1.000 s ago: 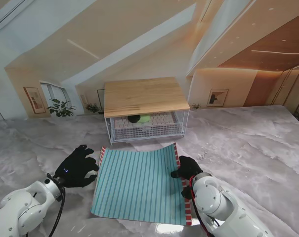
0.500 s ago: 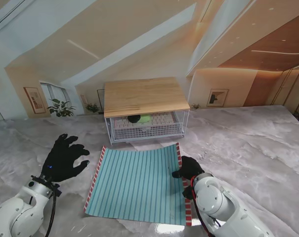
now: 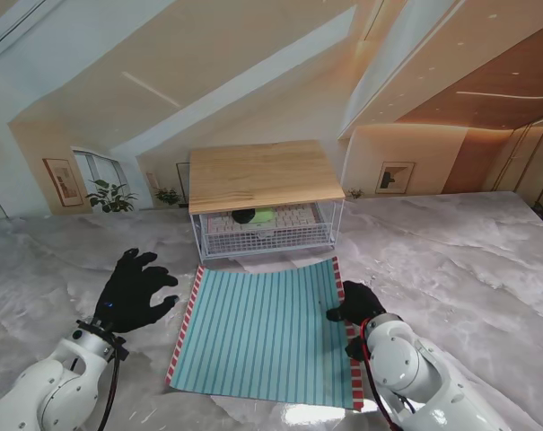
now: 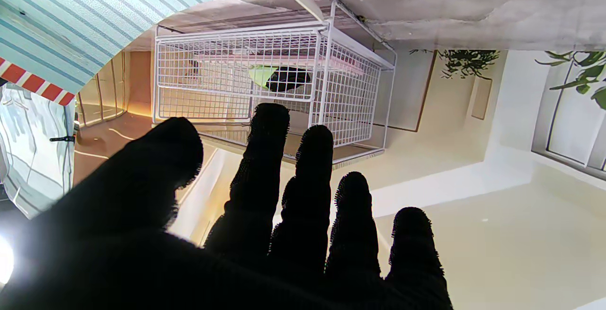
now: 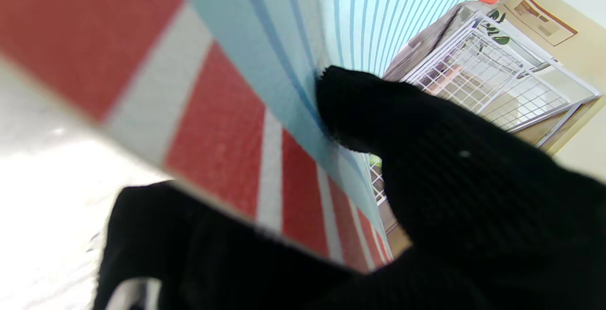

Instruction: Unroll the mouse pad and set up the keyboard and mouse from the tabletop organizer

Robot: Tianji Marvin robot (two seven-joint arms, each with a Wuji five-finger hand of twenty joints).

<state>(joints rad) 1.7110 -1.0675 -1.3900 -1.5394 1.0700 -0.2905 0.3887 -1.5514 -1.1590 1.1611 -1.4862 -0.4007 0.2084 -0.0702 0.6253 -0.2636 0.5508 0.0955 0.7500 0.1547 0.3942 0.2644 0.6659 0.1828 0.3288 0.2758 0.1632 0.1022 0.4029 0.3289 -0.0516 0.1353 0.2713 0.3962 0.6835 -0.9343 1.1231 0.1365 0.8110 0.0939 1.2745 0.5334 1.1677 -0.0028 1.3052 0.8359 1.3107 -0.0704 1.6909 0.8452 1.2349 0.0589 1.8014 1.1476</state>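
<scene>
We logged 1 marble table (image 3: 468,260); 1 wire organizer (image 3: 267,235) with wooden top, keyboard (image 3: 293,217) and mouse (image 3: 244,215) inside; 1 striped teal mouse pad (image 3: 267,332), red-white borders, unrolled near us. Our right hand (image 3: 354,305) pinched its right edge; our left hand (image 3: 132,292) hovered beside it, fingers spread.

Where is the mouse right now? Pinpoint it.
In the stand view, the mouse sits inside the wire organizer, toward its left, on the keyboard.

Mouse pad (image 3: 264,334) lay on the table (image 3: 451,260).
The organizer (image 3: 265,202) stood just behind it, the keyboard (image 3: 293,217) inside.
</scene>
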